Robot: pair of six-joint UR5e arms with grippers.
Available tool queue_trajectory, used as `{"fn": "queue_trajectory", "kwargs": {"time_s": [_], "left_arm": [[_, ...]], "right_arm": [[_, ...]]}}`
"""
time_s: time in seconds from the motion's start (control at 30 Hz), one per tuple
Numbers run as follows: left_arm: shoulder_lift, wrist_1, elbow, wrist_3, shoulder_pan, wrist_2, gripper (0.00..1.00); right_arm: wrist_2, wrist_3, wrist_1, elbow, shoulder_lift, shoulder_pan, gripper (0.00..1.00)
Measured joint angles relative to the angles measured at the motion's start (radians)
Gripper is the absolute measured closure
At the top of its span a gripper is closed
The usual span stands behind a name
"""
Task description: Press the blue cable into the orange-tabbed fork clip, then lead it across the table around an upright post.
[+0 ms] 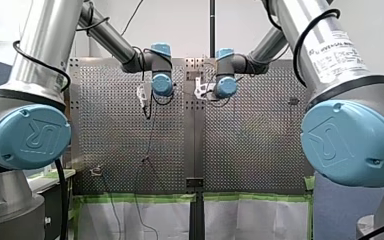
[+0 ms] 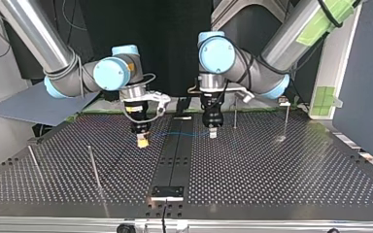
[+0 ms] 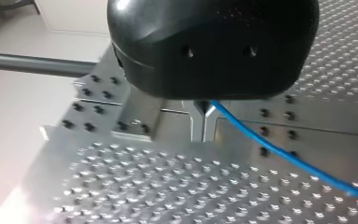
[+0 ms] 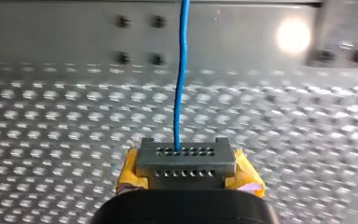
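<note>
The blue cable point(image 2: 184, 133) hangs as a short span just above the table, between my two grippers. In the top view my left gripper point(image 2: 212, 132) stands right of the middle rail, pointing down. My right gripper point(image 2: 143, 141), with yellow pads, stands left of the rail. The left wrist view shows my left gripper point(image 3: 204, 108) shut on the cable point(image 3: 279, 151), which trails away over the perforated plate. Seen from the right wrist, my right gripper point(image 4: 179, 161) is shut on the cable point(image 4: 182, 84), which runs straight ahead. I cannot pick out an orange-tabbed clip.
Thin upright posts stand on the perforated table point(image 2: 272, 170): two at the top view's left point(image 2: 94, 167) point(image 2: 33, 162), two at its far right point(image 2: 234, 112) point(image 2: 286, 120). A black rail point(image 2: 172, 155) runs down the middle. A small fixture point(image 2: 284, 102) sits on the rail at the near edge.
</note>
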Motion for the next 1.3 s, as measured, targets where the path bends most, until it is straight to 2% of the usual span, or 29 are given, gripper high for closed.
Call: {"fn": "queue_trajectory", "kwargs": {"time_s": [0.53, 0.73, 1.03, 1.3], "left_arm": [[0.017, -0.122, 0.106, -0.006, -0.001, 0.012, 1.0], [0.016, -0.161, 0.164, -0.005, -0.006, 0.034, 1.0], [0.009, -0.225, 0.248, -0.006, -0.014, 0.075, 1.0], [-0.01, -0.275, 0.321, -0.006, -0.024, 0.093, 1.0]], "right_arm": [[0.002, -0.001, 0.085, -0.064, -0.149, -0.012, 1.0], [0.006, 0.001, 0.118, -0.075, -0.205, -0.029, 1.0], [0.006, 0.002, 0.162, -0.075, -0.241, -0.099, 1.0], [-0.01, 0.003, 0.217, -0.073, -0.259, -0.179, 1.0]]}}
